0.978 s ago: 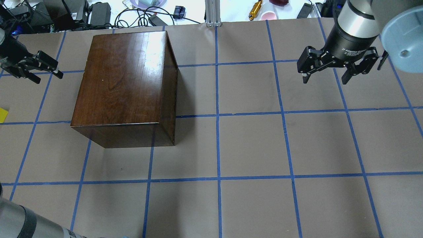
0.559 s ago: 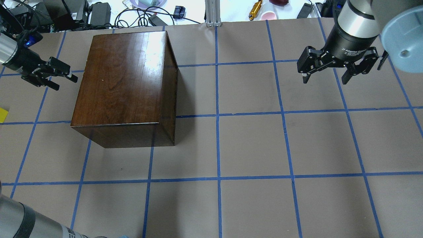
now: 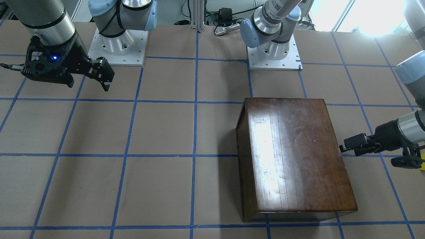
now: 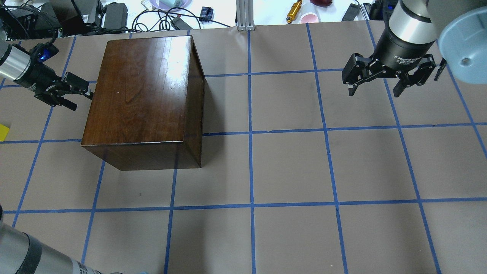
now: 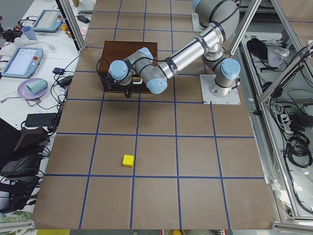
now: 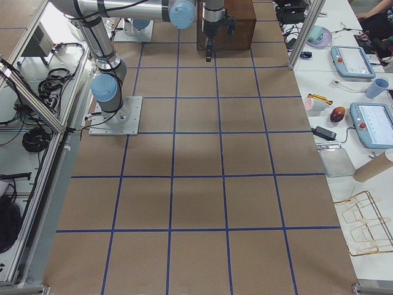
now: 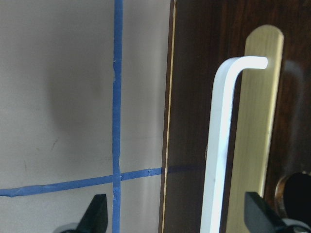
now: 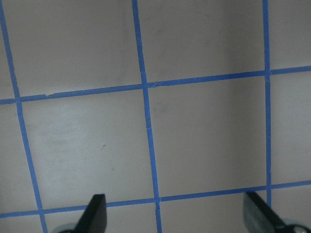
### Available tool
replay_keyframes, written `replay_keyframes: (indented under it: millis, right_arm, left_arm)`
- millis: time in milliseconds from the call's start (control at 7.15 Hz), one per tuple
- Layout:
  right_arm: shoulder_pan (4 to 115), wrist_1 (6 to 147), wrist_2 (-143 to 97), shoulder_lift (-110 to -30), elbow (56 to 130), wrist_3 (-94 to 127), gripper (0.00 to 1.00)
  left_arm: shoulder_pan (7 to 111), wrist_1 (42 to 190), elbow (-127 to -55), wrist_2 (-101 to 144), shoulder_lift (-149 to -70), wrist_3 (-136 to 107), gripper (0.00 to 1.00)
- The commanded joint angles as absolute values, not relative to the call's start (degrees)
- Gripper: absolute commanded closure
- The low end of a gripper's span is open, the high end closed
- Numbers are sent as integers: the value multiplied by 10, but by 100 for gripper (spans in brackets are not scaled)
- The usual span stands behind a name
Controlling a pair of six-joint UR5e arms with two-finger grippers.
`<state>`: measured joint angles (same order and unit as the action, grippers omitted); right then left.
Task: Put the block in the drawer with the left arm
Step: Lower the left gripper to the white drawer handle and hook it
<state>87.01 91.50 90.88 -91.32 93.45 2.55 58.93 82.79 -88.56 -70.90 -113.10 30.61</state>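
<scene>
The glossy dark-brown box (image 4: 144, 99) stands on the left half of the table; it also shows in the front view (image 3: 292, 156). Its drawer is closed. The left wrist view shows the drawer's dark front panel (image 7: 194, 121) with a white handle (image 7: 221, 145) on a brass plate. My left gripper (image 4: 81, 99) is open and empty, tilted steeply down, right at that front panel, with the handle between its fingertips (image 7: 95, 213). The yellow block (image 5: 128, 160) lies on the table well away from the box, at the overhead view's left edge (image 4: 3, 132). My right gripper (image 4: 374, 89) is open and empty, high at the far right.
The table is brown paper with a blue tape grid (image 4: 251, 133). Cables, power bricks and small items (image 4: 114, 15) lie past the table's far edge. The arm bases (image 3: 274, 56) stand at the robot's side of the table.
My left gripper has moved right, from the table's left edge up to the box's drawer front. The right arm, box and block have not moved.
</scene>
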Motion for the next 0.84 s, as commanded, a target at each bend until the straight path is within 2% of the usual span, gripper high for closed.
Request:
replay_keyframes:
  millis: [0,559,699]
  right_arm:
    - [870,915,909,-913,934,25,0]
    - [870,915,909,-913,934,25,0]
    - [870,915,909,-913,934,25,0]
  left_arm:
    - [590,824,-887,-709,-1146,306,0]
    - [590,810,-883,-713,-1158,307,0]
    - [590,809,-881,-732,-1159,308,7]
